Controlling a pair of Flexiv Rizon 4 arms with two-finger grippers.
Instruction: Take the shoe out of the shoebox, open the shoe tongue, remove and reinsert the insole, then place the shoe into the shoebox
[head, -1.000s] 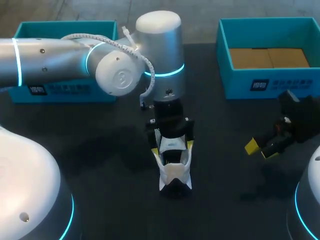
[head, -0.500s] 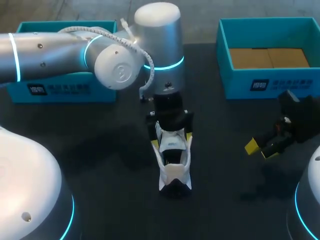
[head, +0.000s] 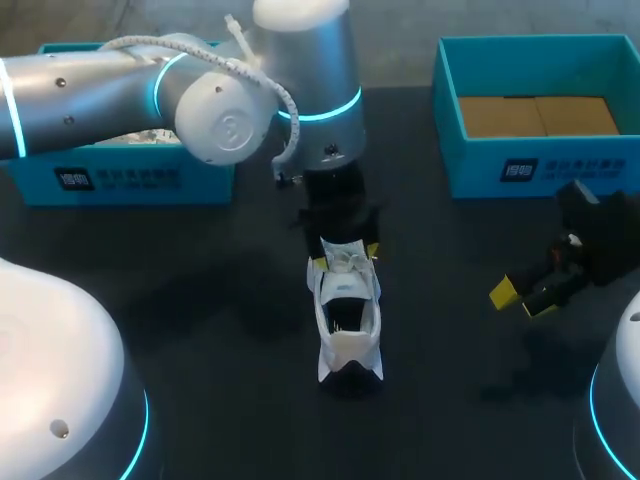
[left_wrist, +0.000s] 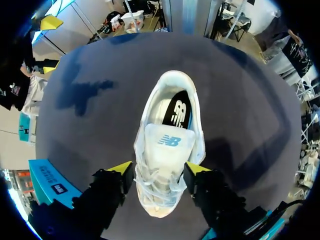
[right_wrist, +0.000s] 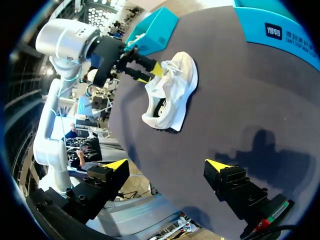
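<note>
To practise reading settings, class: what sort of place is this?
Likely a robot lab bench: a left claw and right claw over a dark table, a white sneaker, two teal shoeboxes.

Head: high, behind, looking down on black worktop (head: 200, 330).
Left wrist: close over white sneaker (left_wrist: 167, 150).
Right wrist: farther off, same sneaker.

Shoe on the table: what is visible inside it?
The left wrist view shows a dark insole inside the shoe, behind the tongue. The insole's front part is hidden under the tongue and laces.
</note>
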